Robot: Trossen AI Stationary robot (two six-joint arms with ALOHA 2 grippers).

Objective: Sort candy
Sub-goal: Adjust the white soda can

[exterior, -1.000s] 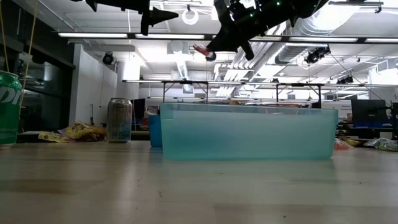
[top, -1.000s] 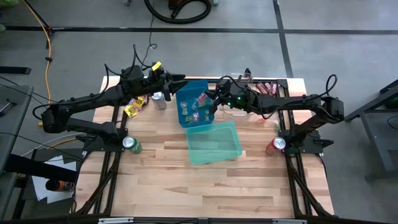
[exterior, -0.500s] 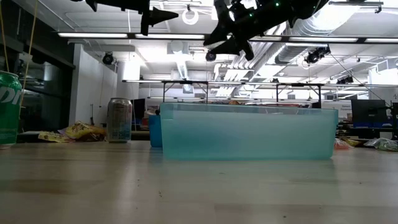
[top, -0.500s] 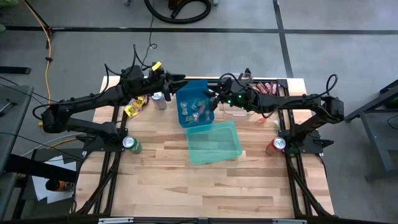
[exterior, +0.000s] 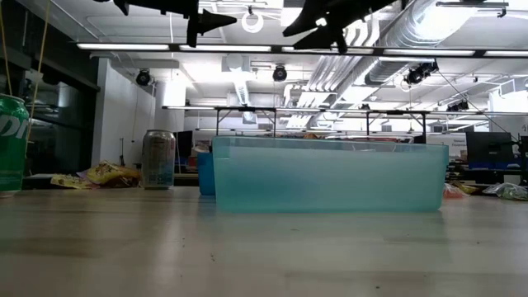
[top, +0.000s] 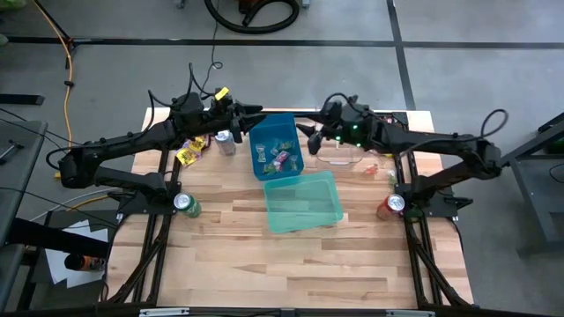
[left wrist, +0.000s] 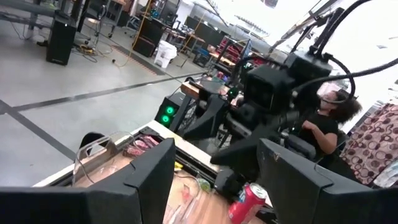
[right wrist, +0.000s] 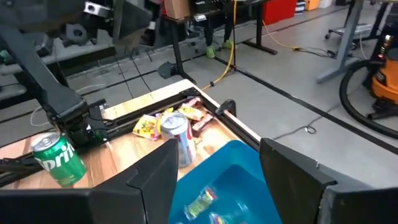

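A: How many bins and cans on the desk [top: 247,255]?

B: Three bins: a blue bin [top: 276,146] holding several candy pieces [top: 282,158], a teal bin [top: 304,202], and a clear bin. Three cans: silver [top: 225,141], green [top: 184,203], red [top: 390,205].

A: Grippers?

B: Right gripper [top: 310,134] spread wide, empty, beside the blue bin. Left gripper [top: 256,110] wide, empty, at its far edge.

Bin's candy [top: 275,157] — too small.
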